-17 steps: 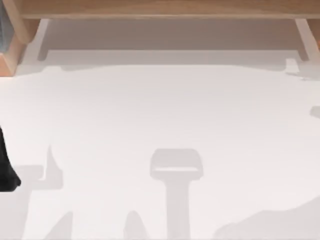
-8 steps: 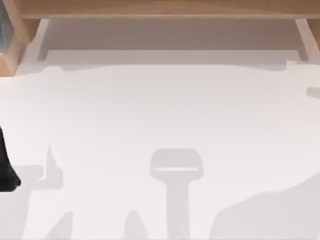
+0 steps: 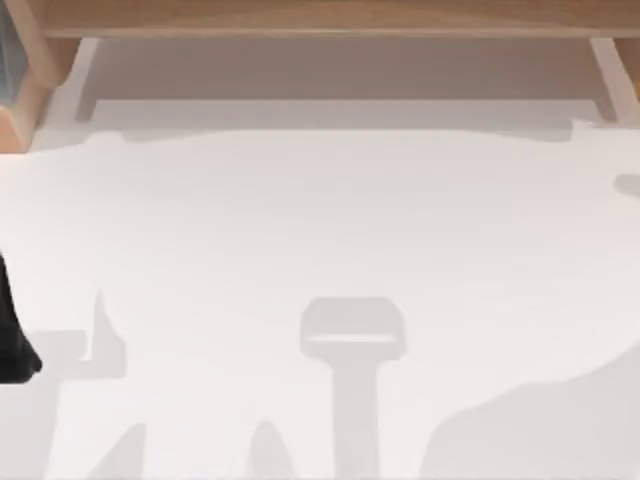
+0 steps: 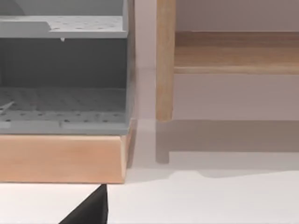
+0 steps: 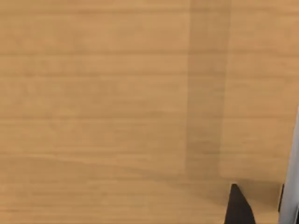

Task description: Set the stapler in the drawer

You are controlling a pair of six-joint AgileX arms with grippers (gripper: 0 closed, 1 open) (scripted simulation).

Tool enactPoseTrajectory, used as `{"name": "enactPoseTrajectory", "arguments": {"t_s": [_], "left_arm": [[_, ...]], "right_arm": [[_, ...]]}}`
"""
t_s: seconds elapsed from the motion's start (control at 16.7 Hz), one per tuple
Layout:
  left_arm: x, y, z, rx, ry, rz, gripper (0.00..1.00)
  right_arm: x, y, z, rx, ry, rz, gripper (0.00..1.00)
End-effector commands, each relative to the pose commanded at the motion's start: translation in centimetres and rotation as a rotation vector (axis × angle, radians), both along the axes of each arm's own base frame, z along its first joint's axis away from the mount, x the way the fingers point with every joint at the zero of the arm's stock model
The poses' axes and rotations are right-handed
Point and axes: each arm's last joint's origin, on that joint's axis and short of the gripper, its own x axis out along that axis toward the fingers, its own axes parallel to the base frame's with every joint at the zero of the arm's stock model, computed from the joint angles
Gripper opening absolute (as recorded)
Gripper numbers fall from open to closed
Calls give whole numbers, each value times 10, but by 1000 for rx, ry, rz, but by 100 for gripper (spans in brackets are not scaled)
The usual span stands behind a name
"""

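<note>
Left gripper (image 4: 89,211): seen in the left wrist view as a black wedge-shaped tip low over the white table top (image 4: 210,200); state wide or narrow cannot be told; nothing seen in its grasp. Left arm (image 3: 12,340): black, at the table's left edge in the top view, parked. Right gripper (image 5: 239,207): black pointed tip seen in the right wrist view, close against a light wooden panel with horizontal grain (image 5: 93,93); state cannot be told; nothing seen held. Position of stapler: cannot be told.

Nearer half of the table: grey shadows of arms and camera mount lying across the white surface. Just beyond the left gripper: grey perforated tray with light wooden front panel (image 4: 60,158), standing on the table at its far left corner; above the tray, a second grey perforated shelf (image 4: 65,25) in the same unit. Beside that unit, apart from it: upright light wooden post (image 4: 165,60), joined to a long light wooden rail (image 3: 330,18) running along the table's far edge.
</note>
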Motion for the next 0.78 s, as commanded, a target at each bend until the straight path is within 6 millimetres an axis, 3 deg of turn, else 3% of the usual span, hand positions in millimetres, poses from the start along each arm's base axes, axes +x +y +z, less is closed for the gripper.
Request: {"name": "enactPoseTrajectory", "arguments": {"t_s": [0.42,0.78], "left_arm": [[0,0,0,0,0,0,100],[0,0,0,0,0,0,100]], "right_arm": [[0,0,0,0,0,0,98],[0,0,0,0,0,0,100]]}}
